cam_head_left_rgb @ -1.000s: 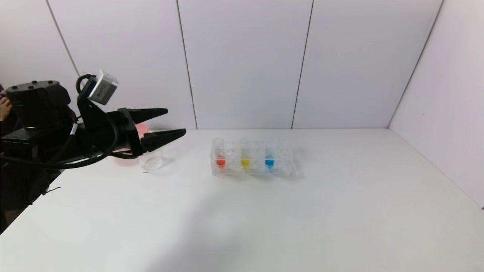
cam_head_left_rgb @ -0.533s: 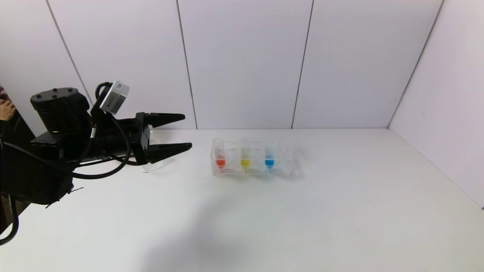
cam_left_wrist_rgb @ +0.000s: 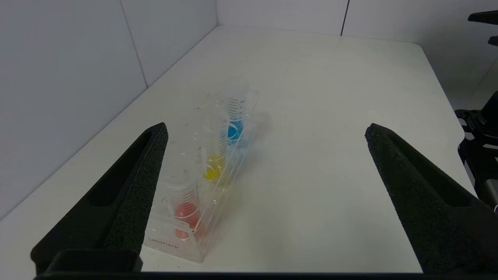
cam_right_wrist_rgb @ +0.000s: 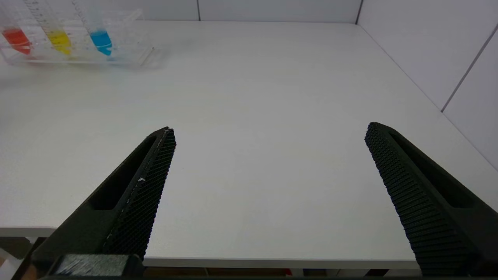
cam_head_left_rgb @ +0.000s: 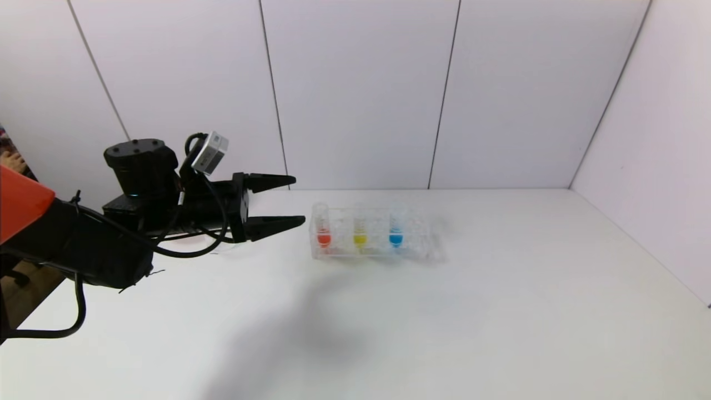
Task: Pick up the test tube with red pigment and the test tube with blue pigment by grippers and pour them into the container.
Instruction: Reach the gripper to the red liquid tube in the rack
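The test tube with red pigment (cam_head_left_rgb: 323, 232) and the test tube with blue pigment (cam_head_left_rgb: 395, 233) stand upright in a clear rack (cam_head_left_rgb: 417, 236). My left gripper (cam_head_left_rgb: 299, 200) is open and empty, level with the rack and just left of the red tube. In the left wrist view the gripper (cam_left_wrist_rgb: 266, 130) is wide open, with the red tube (cam_left_wrist_rgb: 186, 202) beside one finger and the blue tube (cam_left_wrist_rgb: 234, 126) farther off. The container is hidden behind my left arm. My right gripper (cam_right_wrist_rgb: 270, 132) is open and empty over the table's front edge, far from the blue tube (cam_right_wrist_rgb: 100, 39).
A yellow-liquid tube (cam_head_left_rgb: 360, 234) stands between the red and blue ones. The rack has "Labshark" printed on its end (cam_left_wrist_rgb: 165, 242). Grey panel walls close the table's back and right side. White tabletop (cam_head_left_rgb: 500, 311) lies in front of and right of the rack.
My left arm has moved right toward the rack, still open. It now covers the beaker and pink bowl that showed earlier. The rack and tubes have not moved.
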